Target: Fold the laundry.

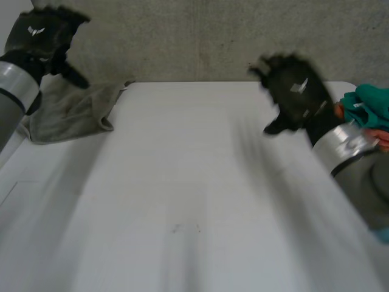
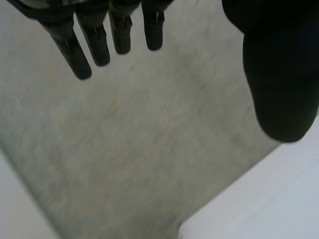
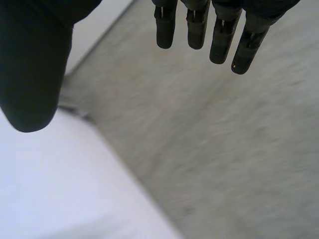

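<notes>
A grey-green cloth lies rumpled at the table's far left corner. My left hand is raised above that cloth and holds nothing. In the left wrist view its fingers are straight and spread from the thumb, with nothing between them. A pile of teal and orange laundry sits at the table's right edge. My right hand hangs in the air just left of the pile. Its fingers are straight and empty too.
The white table stretches bare between the two arms. A grey concrete wall stands behind its far edge. A table corner lies beyond the left hand and the table's edge under the right thumb.
</notes>
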Robot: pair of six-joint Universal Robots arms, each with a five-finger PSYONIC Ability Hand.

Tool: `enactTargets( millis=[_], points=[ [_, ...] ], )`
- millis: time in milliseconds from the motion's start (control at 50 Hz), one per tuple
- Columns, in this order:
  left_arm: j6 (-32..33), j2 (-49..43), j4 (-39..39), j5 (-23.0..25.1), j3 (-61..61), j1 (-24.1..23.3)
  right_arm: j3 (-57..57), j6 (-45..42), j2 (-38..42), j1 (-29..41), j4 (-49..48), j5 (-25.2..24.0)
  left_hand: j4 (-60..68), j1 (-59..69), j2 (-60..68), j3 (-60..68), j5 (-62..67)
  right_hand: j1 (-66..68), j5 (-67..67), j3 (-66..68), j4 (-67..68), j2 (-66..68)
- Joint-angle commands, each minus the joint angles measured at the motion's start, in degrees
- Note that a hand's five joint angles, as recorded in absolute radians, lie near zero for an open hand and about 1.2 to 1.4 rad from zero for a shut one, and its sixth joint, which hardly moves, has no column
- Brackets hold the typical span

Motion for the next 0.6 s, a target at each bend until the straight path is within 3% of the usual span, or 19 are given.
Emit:
enactTargets(
  millis=[20,180,360,460,600],
  points=[
    [7.5,-18.6,-0.2,6.3,8.9,11.0,4.7,-5.5,5.5,2.0,3.5,0.8,-0.6,-0.8,-0.6,-1.1,-1.3,-1.7,-3.3,-2.3,-3.4,-2.8],
    [19.3,-39.2,-0.3,7.7,24.1,13.5,6.8,-7.6,6.2,1.9,4.3,3.0,0.9,0.7,1.0,0.5,0.2,-1.7,-3.3,-2.3,-3.4,-2.8],
    [19.4,-53.2,0.0,10.9,40.1,13.6,7.8,-7.7,6.5,0.9,4.2,3.1,8.0,7.7,8.0,7.5,7.2,-1.7,-3.3,-2.3,-3.4,-2.8],
    [19.5,-56.0,0.2,12.1,43.9,13.2,7.9,-7.7,6.7,0.8,4.1,3.1,8.8,8.6,8.9,8.4,8.1,-1.7,-3.3,-2.3,-3.4,-2.8],
    [19.4,-57.9,1.6,17.9,45.6,10.9,8.0,-7.7,7.1,-0.3,3.7,3.1,9.2,8.9,9.2,8.7,8.4,-1.7,-3.3,-2.3,-3.4,-2.8]
  ],
)
